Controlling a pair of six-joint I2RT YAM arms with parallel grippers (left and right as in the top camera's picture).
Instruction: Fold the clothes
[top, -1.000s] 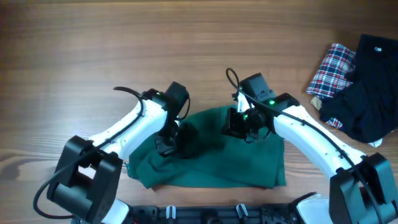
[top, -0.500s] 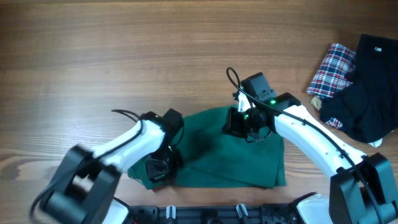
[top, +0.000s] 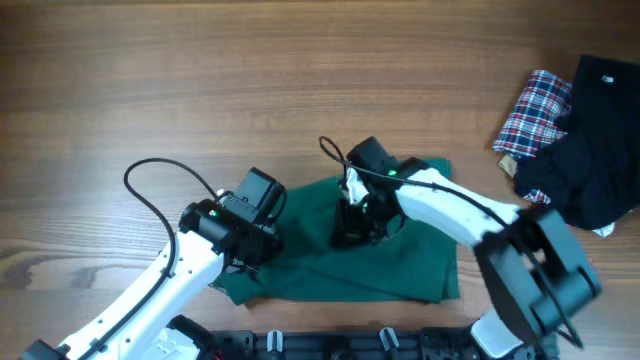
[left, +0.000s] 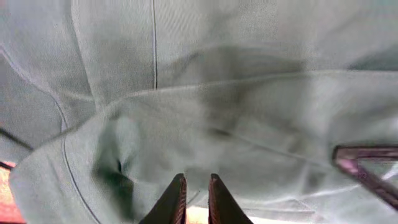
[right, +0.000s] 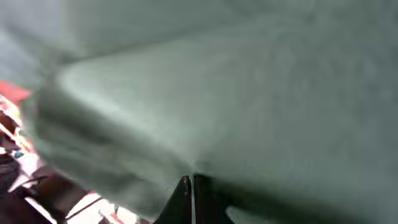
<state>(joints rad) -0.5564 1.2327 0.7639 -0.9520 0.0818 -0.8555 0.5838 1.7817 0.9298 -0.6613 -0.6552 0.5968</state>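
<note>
Right end effector (right: 189, 182) shifted left, shut and empty over clothes (top: 405, 268); left end effector (left: 197, 186) slightly open and empty above them.

At the middle of the table's (top: 200, 80) near edge, the clothes (top: 410, 265), lying on the top. Over their left end, the left gripper (top: 250, 252); over their middle, the right gripper (top: 350, 228). Well apart, by the right edge, the plaid cloth (top: 530, 115), touching the other garment (top: 595, 150) on its right.
</note>
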